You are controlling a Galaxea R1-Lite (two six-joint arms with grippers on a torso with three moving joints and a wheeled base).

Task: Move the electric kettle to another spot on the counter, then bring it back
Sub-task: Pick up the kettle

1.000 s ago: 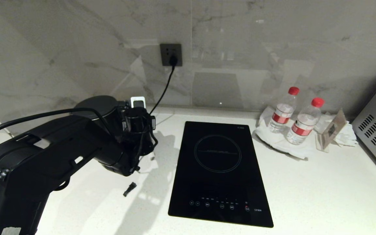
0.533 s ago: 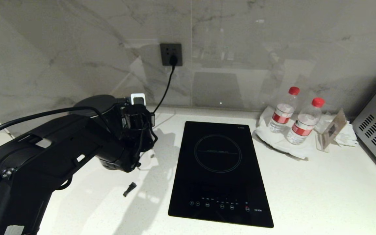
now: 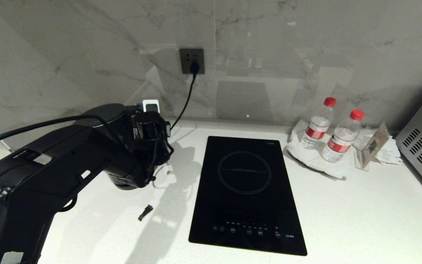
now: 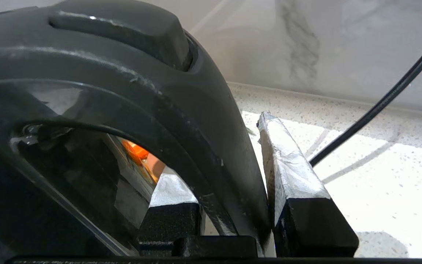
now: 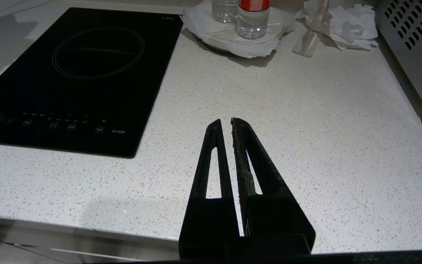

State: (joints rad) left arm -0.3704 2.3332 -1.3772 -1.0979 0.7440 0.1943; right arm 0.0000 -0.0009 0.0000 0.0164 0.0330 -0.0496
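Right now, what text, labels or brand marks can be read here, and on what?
"C21EW": front corner of the induction cooktop.
Small brand print at the cooktop's far corner: too small to read.
Red labels on the two water bottles: unreadable.
Cooktop control icons: symbols only, too small to read.

The induction cooktop [image 3: 247, 194] lies flat on the white counter [image 3: 361, 216] and serves as the landmark. To its left, the black left arm [image 3: 60, 172] grips the electric kettle [image 3: 104, 113], mostly hidden behind it. A small black part [image 3: 145, 212] lies just left of the cooktop. Behind it, a cord [image 3: 183, 102] hangs from the wall socket [image 3: 192, 61]. To its right stand two water bottles [image 3: 330, 135].
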